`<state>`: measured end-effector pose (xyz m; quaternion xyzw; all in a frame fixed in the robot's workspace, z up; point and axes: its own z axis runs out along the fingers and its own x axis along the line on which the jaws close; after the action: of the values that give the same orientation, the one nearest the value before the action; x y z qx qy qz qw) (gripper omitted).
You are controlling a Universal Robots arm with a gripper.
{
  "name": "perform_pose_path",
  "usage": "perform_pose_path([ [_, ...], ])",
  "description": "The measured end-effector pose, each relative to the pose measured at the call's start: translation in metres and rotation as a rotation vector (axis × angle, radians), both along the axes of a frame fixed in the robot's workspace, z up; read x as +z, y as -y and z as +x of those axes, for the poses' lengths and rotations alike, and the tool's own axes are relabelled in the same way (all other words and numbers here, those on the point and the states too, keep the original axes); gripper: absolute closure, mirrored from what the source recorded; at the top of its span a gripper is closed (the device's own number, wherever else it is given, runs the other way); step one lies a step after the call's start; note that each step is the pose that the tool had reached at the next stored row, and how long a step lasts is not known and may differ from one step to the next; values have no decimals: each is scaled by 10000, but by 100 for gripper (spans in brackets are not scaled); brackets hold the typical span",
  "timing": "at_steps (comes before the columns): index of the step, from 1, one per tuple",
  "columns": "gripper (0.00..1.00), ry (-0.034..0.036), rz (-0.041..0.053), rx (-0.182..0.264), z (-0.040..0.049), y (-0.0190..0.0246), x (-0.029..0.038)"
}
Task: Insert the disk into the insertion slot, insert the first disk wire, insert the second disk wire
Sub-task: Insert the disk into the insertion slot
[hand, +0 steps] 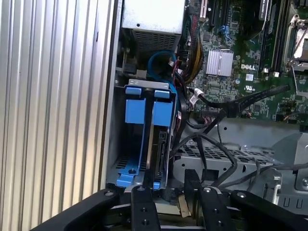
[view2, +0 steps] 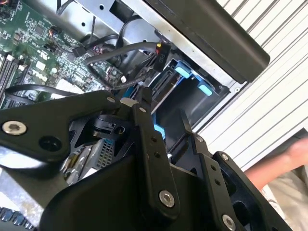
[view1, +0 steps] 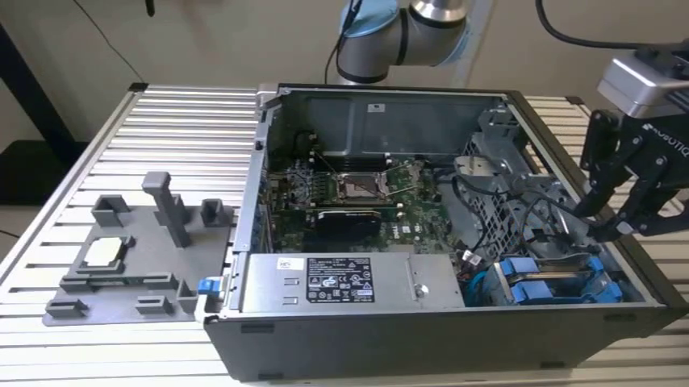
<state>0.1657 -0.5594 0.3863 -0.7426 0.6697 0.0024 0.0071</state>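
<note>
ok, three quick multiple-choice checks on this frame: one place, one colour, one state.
1. Where is the gripper in the exterior view?
A) over the grey fixture plate
B) at the computer case edge on the exterior view's right
C) above the CPU socket

2. What colour are the two drive carriers?
A) red
B) blue
C) yellow

3. What state is the gripper in?
A) shut on a cable
B) shut on a carrier
C) open, holding nothing

Answers:
1 B: it hangs by the case wall on that side.
2 B: both handles show blue in the first wrist view.
3 C: the fingers stand apart in both wrist views, gripping nothing.
</note>
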Motion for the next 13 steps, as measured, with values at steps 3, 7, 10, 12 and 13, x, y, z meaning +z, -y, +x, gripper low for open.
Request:
perform_pose_path([
  [3, 61, 7, 0, 83, 34, -6, -17],
  [7, 61, 10, 2, 186, 91, -12, -32],
  [10, 61, 11, 2, 269, 133, -18, -47],
  [12, 61, 12, 0, 321, 157, -26, -59],
  [13, 61, 12, 1, 348, 168, -30, -66],
])
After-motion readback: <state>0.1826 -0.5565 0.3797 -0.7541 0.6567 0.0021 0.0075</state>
